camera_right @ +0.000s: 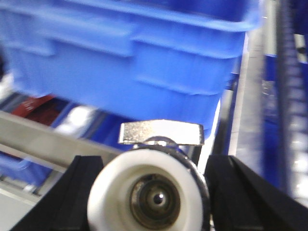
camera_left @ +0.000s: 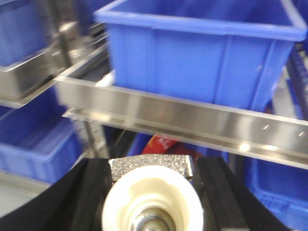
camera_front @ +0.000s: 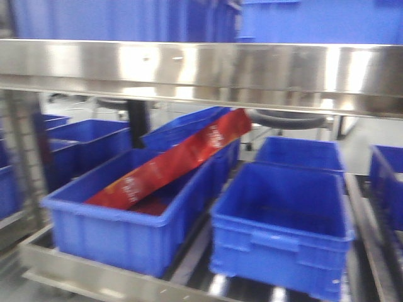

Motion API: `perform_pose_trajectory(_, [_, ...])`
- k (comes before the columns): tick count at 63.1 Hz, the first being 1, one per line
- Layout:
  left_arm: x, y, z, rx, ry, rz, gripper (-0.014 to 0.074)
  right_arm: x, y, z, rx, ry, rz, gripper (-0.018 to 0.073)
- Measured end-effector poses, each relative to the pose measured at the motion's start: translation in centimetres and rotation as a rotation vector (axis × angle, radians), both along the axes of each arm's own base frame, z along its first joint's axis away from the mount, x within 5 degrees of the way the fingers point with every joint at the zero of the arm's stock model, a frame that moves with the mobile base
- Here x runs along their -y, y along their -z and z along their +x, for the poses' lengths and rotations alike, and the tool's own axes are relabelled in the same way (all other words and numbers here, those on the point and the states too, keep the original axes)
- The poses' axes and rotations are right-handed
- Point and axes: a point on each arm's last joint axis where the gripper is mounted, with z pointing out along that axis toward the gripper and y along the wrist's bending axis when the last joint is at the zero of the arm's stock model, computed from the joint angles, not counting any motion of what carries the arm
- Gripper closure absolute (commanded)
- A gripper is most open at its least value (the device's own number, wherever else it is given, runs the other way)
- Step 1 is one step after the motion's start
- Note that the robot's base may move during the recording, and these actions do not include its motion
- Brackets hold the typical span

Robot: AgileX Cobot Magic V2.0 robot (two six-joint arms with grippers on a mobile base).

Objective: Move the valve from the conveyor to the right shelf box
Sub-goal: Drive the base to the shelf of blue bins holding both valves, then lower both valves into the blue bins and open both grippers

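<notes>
Right hand (camera_right: 156, 188) clamps a white valve (camera_right: 109, 192); left hand (camera_left: 154, 193) clamps another valve (camera_left: 120, 208); pickup done, right shelf box (camera_front: 280, 248) looks empty; placing remains.

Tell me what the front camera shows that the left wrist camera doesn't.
Only the front view shows the two lower bins whole: the left bin with a long red bag leaning out of it, and the right bin, which looks empty. Only the left wrist view shows the valve, white-faced with a metal handle, between the black fingers of the left pincer. Both show blue bins, a steel shelf rail and some of that red bag.
</notes>
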Motion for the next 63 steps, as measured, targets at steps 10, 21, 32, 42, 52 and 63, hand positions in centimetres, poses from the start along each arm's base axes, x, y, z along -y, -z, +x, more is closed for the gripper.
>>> perform_pose_trajectory(10, [0.0,0.0,0.0,0.0,0.0,0.0,0.0707,0.0,0.0,0.0,0.0,0.0,0.0,0.0726])
perform_pose_trajectory(21, [0.0,0.0,0.0,0.0,0.0,0.0,0.0707,0.0,0.0,0.0,0.0,0.0,0.0,0.0726])
perform_pose_trajectory(32, [0.0,0.0,0.0,0.0,0.0,0.0,0.0707,0.0,0.0,0.0,0.0,0.0,0.0,0.0726])
perform_pose_trajectory(42, [0.0,0.0,0.0,0.0,0.0,0.0,0.0707,-0.07,-0.02,0.01,0.002,-0.003,0.01,0.0726])
perform_pose_trajectory(52, [0.0,0.0,0.0,0.0,0.0,0.0,0.0707,-0.37,-0.1,-0.07,0.004,-0.014,0.033,0.0726])
perform_pose_trajectory(63, [0.0,-0.02,0.01,0.002,0.0,0.0,0.0707,-0.42,-0.18,-0.12,0.009,-0.016,0.035,0.0726])
